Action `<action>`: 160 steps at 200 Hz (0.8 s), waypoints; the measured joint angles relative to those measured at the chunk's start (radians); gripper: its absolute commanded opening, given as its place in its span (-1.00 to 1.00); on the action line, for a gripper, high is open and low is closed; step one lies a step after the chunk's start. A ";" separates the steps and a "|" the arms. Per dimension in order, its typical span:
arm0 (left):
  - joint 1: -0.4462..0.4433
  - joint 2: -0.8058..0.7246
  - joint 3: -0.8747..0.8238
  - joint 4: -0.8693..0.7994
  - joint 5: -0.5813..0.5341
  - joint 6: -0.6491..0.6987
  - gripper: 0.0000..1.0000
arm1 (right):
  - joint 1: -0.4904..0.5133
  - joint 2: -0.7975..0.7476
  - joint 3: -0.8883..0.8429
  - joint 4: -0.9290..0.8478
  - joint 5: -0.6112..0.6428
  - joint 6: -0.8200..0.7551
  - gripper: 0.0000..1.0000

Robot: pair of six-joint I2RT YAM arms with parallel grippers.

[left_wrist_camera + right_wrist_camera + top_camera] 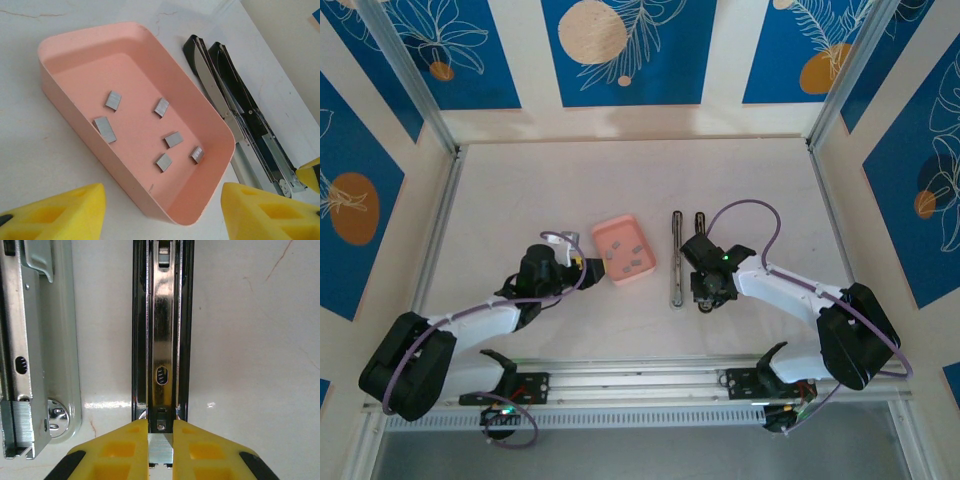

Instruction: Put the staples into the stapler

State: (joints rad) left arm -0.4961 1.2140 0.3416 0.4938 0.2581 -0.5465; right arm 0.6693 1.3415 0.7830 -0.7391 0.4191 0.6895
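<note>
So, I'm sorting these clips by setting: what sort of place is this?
Probably a robot test booth: a left arm and right arm bolted to a rail, a white table fenced by aluminium posts, and printed blue leaf-pattern wall panels.

Narrow lane on one side, a wall on the other

Ahead of the right gripper (pixel 161 442) the stapler (pixel 161 340) channel runs straight between two close black rails; another stapler lies just to the left, bare table (pixel 250 340) to the right. The pink tray (pixel 65 102) wall stands between the left gripper's (pixel 162 220) spread fingers; beyond it the staples (pixel 105 129) lie apart.
</note>
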 measured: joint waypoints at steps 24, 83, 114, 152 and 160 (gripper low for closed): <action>0.000 0.000 0.000 0.000 0.000 0.000 0.24 | 0.000 0.003 0.000 0.000 0.000 0.000 -0.69; 0.000 0.000 0.000 0.000 0.000 0.000 0.24 | -0.006 0.005 0.000 0.006 -0.008 0.001 -0.69; 0.000 0.000 0.000 0.000 0.000 0.000 0.24 | -0.020 0.005 -0.001 0.010 -0.019 0.000 -0.69; -0.002 0.000 0.000 0.000 0.000 0.000 0.24 | -0.026 0.005 -0.001 0.018 -0.027 0.000 -0.69; -0.003 0.000 0.000 0.000 0.000 0.000 0.24 | -0.026 0.005 -0.001 0.021 -0.029 0.000 -0.69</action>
State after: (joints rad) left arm -0.4988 1.2140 0.3416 0.4938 0.2581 -0.5465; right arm 0.6430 1.3464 0.7822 -0.7185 0.3904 0.6899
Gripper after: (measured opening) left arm 0.620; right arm 0.160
